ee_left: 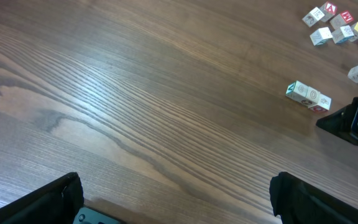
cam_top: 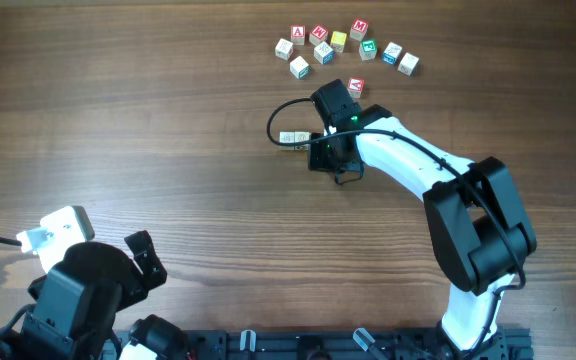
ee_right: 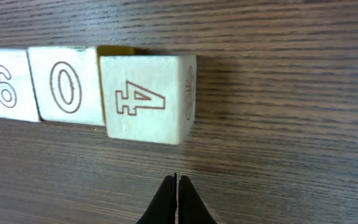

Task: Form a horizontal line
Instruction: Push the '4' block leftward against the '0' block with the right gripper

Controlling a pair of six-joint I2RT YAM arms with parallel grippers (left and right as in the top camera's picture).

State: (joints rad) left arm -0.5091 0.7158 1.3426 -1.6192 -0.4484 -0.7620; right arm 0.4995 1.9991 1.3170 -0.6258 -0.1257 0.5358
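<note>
The horizontal line [ee_right: 79, 87] is a row of three pale wooden cubes marked 6, 0 and 4, set edge to edge on the table. The cube marked 4 [ee_right: 146, 98] sits slightly lower than the other two. The row also shows in the overhead view [cam_top: 295, 138] and the left wrist view [ee_left: 308, 96]. My right gripper [ee_right: 176, 180] is shut and empty, its tips just in front of the 4 cube, not touching it. My left gripper [ee_left: 176, 193] is open and empty, far away at the table's near left.
Several loose cubes with coloured letters [cam_top: 343, 48] lie at the back of the table. One more loose cube [cam_top: 357, 87] lies beside my right arm. The right arm's cable [cam_top: 280, 115] loops over the table near the row.
</note>
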